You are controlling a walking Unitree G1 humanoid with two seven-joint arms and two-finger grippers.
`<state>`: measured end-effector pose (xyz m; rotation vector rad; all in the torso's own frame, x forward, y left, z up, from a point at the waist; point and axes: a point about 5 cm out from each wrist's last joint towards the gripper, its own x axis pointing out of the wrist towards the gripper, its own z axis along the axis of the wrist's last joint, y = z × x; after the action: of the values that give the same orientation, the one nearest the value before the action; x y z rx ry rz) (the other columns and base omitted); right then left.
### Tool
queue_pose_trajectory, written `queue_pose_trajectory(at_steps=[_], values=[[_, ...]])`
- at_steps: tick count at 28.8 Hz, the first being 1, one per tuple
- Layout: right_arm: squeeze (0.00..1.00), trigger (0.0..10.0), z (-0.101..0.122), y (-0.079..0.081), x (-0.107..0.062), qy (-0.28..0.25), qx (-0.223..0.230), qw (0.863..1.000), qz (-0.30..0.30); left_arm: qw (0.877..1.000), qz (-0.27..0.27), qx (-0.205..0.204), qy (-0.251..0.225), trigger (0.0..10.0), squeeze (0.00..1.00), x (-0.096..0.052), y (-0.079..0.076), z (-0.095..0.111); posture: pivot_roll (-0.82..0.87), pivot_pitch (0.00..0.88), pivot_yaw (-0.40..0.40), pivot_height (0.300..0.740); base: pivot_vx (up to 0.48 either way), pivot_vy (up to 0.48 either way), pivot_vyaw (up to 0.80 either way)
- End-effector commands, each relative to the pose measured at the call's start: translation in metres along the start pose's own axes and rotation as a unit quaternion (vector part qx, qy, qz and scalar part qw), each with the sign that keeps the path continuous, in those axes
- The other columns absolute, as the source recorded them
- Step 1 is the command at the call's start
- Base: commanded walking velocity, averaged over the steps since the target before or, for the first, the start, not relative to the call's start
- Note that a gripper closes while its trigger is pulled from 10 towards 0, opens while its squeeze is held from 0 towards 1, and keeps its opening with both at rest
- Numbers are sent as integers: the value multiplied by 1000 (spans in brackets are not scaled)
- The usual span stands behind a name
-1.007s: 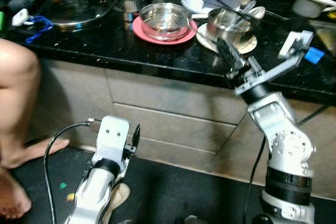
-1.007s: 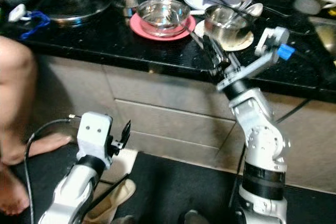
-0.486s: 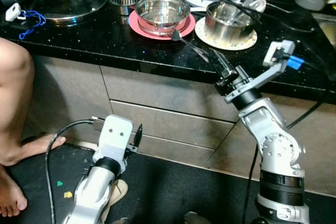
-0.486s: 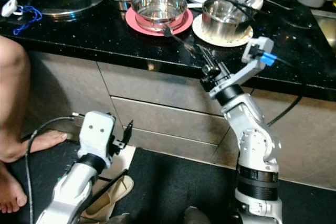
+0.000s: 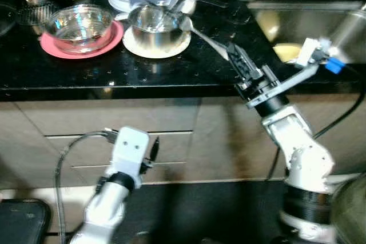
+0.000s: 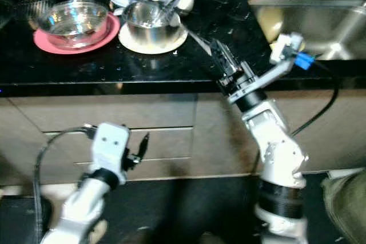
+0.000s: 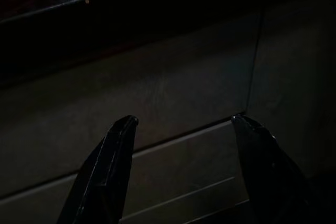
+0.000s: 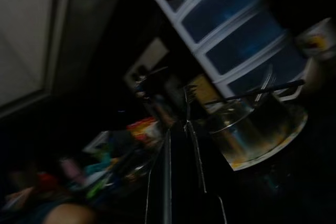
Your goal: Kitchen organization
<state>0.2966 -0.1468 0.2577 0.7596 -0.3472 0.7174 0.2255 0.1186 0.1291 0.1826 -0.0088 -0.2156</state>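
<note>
Left eye view gives you the fork pinched in your right gripper, tines pointing to 10 o'clock beside the steel pot; your left gripper hangs low, fingers spread.

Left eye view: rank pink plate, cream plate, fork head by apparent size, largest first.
1. pink plate, widest.
2. cream plate, somewhat smaller, though the pot covers much of it.
3. fork head, held by the right gripper, clearly smallest.

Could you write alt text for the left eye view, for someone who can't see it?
The robot's right claw holds a fork above a black counter, near a steel pot on a cream plate. A steel bowl sits on a pink plate; the left claw hangs by the drawers.
</note>
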Motion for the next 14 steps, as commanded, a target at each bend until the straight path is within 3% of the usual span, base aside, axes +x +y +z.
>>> queue_pose_trajectory(at_steps=[1,7,14], values=[[0,10000,1,4,0,0,8,1000,12,1000,-4,-4,12,10000,0,-2,-3,-4,62,88,-48,740,0,-345,0],[0,10000,0,0,4,7,-20,1000,-13,1000,-4,-5,11,10000,0,-2,-3,-4,61,91,-49,740,0,-346,0],[0,10000,-6,-9,12,43,-107,992,-59,1000,-3,-7,11,10000,0,-1,-3,-4,61,91,-49,740,0,-348,0]])
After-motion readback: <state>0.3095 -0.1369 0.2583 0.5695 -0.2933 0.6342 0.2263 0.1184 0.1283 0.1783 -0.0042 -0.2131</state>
